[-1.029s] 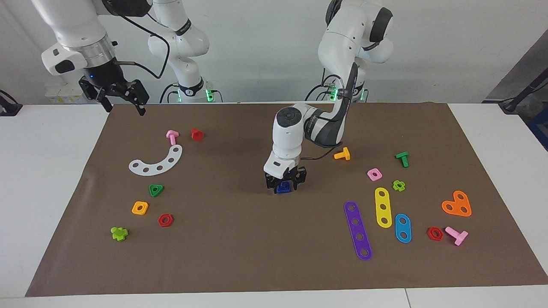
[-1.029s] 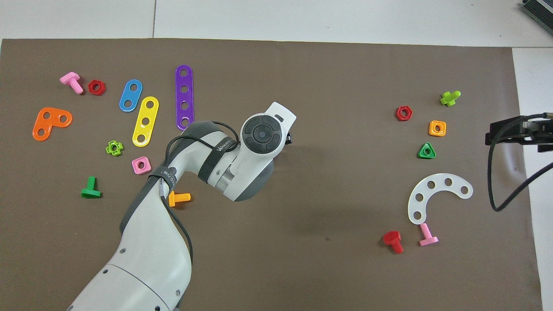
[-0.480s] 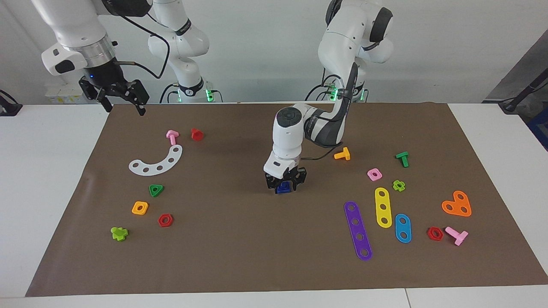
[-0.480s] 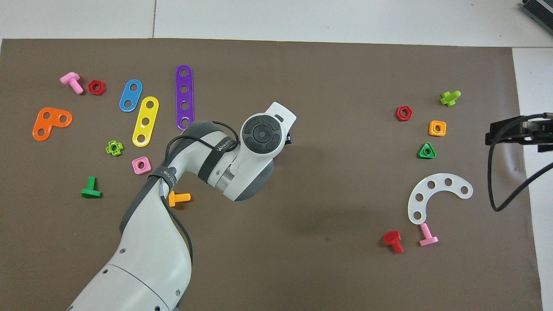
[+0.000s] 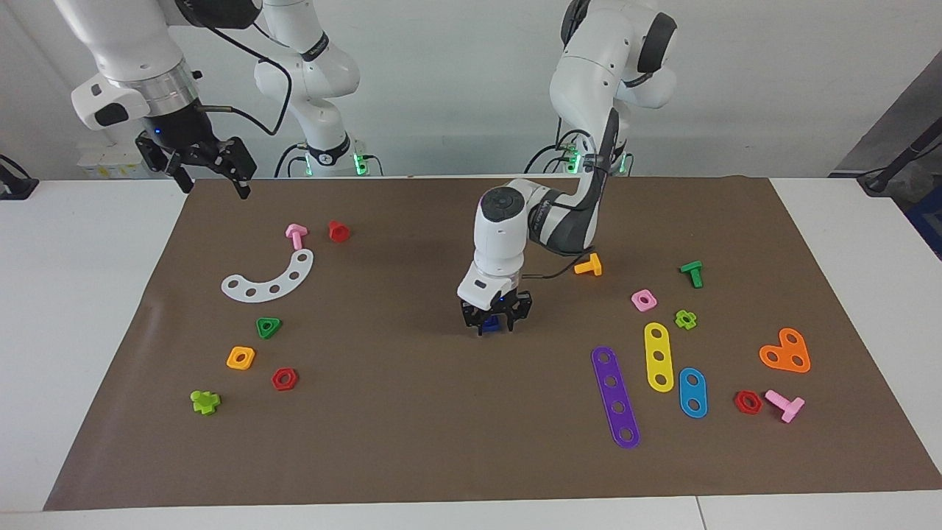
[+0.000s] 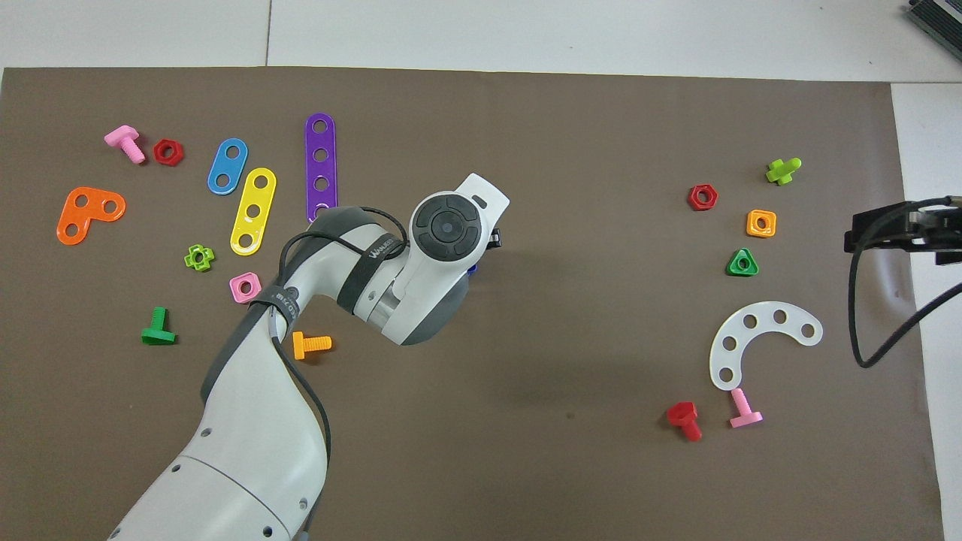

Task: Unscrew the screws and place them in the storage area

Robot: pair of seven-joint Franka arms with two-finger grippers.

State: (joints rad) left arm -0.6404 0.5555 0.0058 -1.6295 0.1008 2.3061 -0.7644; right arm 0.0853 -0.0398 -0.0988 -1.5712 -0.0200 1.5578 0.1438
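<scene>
A small dark-blue screw sits on the brown mat near its middle. My left gripper points straight down with its fingers part open around the screw, which rests on the mat. From overhead the left wrist covers the gripper, and only a sliver of the blue screw shows. The storage area is bare mat among a white curved strip, a green triangle nut, an orange square nut and a red hexagon nut. My right gripper waits open, raised over the mat's corner at the right arm's end.
Purple, yellow and blue holed strips, an orange plate and several small nuts and bolts lie toward the left arm's end. An orange bolt lies beside the left arm. Pink and red bolts lie by the white strip.
The left gripper's fingers have drawn in around the blue screw, and the wrist has shifted slightly toward the left arm's end. The right arm has not moved.
</scene>
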